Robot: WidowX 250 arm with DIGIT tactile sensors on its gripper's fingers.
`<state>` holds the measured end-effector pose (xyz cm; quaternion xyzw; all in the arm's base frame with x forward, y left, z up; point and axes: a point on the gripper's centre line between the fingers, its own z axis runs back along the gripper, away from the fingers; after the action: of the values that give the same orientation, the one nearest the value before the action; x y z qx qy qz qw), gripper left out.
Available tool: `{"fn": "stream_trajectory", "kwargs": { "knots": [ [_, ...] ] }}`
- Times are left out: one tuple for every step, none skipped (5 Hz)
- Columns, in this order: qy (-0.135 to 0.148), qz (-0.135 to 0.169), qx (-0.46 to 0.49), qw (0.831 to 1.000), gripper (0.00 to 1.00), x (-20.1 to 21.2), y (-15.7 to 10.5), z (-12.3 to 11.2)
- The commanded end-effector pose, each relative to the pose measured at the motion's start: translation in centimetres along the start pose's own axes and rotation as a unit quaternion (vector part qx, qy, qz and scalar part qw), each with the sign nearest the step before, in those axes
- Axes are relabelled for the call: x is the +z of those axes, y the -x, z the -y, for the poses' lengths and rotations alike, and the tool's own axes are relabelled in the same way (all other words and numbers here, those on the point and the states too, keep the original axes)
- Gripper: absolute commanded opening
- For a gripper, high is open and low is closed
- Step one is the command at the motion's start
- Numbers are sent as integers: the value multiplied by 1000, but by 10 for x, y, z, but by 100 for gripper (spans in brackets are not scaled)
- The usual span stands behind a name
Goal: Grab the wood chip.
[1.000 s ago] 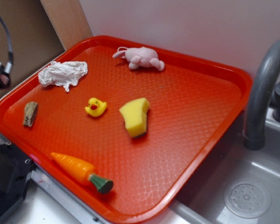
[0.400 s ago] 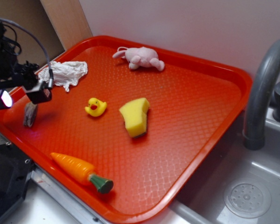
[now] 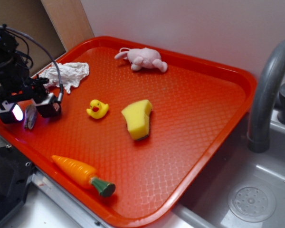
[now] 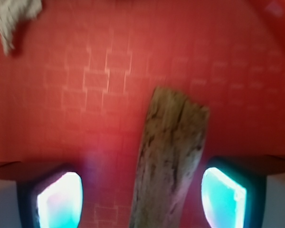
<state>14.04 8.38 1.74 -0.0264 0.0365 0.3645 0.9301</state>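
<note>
The wood chip (image 4: 168,161) is a rough brown-grey oblong with pale streaks. It lies flat on the red tray (image 4: 109,76), between my two glowing fingertips. My gripper (image 4: 141,197) is open, with red tray showing on both sides of the chip. The right fingertip (image 4: 223,197) is closer to the chip than the left one. In the exterior view my gripper (image 3: 30,112) hangs low over the tray's left edge, and the wood chip (image 3: 30,117) shows as a sliver between the fingers.
A crumpled white tissue (image 3: 65,73) lies just behind the gripper. A yellow duck (image 3: 98,109), a yellow sponge (image 3: 137,118), a toy carrot (image 3: 81,174) and a pink plush (image 3: 145,58) lie on the tray (image 3: 190,118). A grey sink and faucet (image 3: 268,90) are at right.
My arm came in from the left and moved down and toward the tray's front. The open fingers now straddle the wood chip, which has not moved.
</note>
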Motion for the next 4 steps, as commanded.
{"fn": "stream_trajectory", "kwargs": {
  "knots": [
    [18,16,-19,1000,0,0,10,-2],
    [-14,39,-61,997,0,11,11,7],
    [-64,60,-104,991,0,14,14,16],
    [-89,65,-210,972,0,25,9,38]
  ]
}}
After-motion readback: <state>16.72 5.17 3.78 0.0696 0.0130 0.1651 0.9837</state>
